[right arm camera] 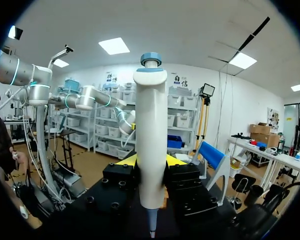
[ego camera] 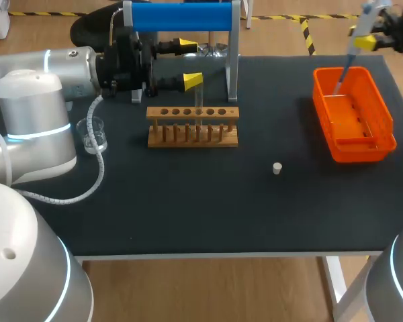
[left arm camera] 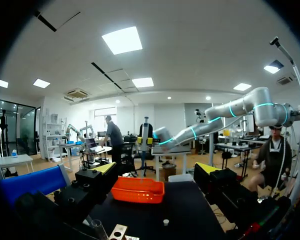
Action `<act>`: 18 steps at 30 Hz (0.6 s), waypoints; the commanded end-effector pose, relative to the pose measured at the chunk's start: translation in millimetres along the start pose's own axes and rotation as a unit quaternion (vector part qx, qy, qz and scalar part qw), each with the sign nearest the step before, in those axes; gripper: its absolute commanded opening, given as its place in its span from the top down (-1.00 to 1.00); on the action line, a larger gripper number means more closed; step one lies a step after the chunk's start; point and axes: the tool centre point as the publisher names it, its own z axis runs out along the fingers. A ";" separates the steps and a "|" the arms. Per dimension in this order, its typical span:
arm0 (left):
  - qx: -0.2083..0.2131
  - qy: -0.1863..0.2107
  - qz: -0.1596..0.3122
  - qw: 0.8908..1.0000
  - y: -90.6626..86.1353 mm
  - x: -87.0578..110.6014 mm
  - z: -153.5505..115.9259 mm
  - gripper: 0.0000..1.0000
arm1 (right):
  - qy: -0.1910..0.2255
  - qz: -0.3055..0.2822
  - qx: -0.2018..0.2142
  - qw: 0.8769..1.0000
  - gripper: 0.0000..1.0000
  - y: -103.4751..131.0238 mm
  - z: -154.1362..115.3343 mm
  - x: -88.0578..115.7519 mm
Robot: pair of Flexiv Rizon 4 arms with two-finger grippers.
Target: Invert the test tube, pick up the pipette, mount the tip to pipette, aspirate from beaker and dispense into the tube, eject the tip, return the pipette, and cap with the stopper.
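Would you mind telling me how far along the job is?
Done: tube stands in the rack. In hand: right gripper holds the pipette over the orange bin, likely for ejecting the tip. Remaining: returning the pipette, capping; the stopper lies on the table.

Gripping the pipette [ego camera: 358,32] in the right gripper [ego camera: 367,41], with the thin tip [ego camera: 342,75] slanting down from it into the orange bin [ego camera: 354,156] just beneath. Holding the left gripper [ego camera: 191,64] wide open and level, with nothing between its fingers [ego camera: 192,82]. Standing upright just under that gripper, in the wooden rack [ego camera: 188,137]: a clear test tube [ego camera: 199,104]. Lying well apart from both grippers, between the two: the small white stopper [ego camera: 277,168]. Sitting to the left of the left gripper, beside the left arm [ego camera: 54,74]: the glass beaker [ego camera: 94,134].
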 end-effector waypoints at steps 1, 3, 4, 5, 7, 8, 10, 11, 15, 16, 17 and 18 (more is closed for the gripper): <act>0.001 -0.001 0.001 1.000 0.4 0.4 0.6 -1.00 | 0.001 0.002 -0.001 1.000 1.00 -4.7 -43.8 0.2; 0.001 -0.001 0.001 1.000 0.4 0.4 0.6 -1.00 | 0.001 0.007 -0.004 1.000 1.00 -7.1 -51.5 0.7; 0.001 -0.001 0.001 1.000 0.4 0.4 0.6 -1.00 | 0.001 0.008 -0.002 1.000 1.00 -8.6 -54.4 0.9; 0.001 -0.001 0.001 1.000 0.4 0.4 0.6 -1.00 | 0.002 0.008 -0.001 1.000 1.00 -9.9 -56.7 1.2; 0.001 -0.001 0.001 1.000 0.4 0.4 0.6 -1.00 | 0.003 0.008 0.000 1.000 1.00 -12.5 -61.0 1.6; 0.001 -0.001 0.001 1.000 0.4 0.4 0.6 -1.00 | 0.003 0.008 0.001 1.000 1.00 -13.1 -62.2 1.6; 0.001 -0.001 0.001 1.000 0.4 0.4 0.6 -1.00 | 0.004 0.008 0.002 1.000 1.00 -15.4 -65.6 1.9; 0.001 -0.001 0.001 1.000 0.4 0.4 0.6 -1.00 | 0.004 0.009 0.002 1.000 1.00 -16.3 -66.9 1.8; 0.001 -0.001 0.001 1.000 0.4 0.4 0.6 -1.00 | 0.005 0.011 -0.002 1.000 1.00 -19.1 -70.9 2.1; 0.001 -0.001 0.001 1.000 0.4 0.4 0.6 -1.00 | 0.006 0.012 -0.003 1.000 1.00 -19.9 -71.6 2.2; 0.001 -0.001 0.001 1.000 0.4 0.4 0.6 -1.00 | 0.006 0.012 -0.003 1.000 1.00 -20.4 -72.0 2.3; 0.001 -0.001 0.001 1.000 0.4 0.4 0.6 -1.00 | 0.006 0.012 -0.002 1.000 1.00 -22.0 -72.7 2.7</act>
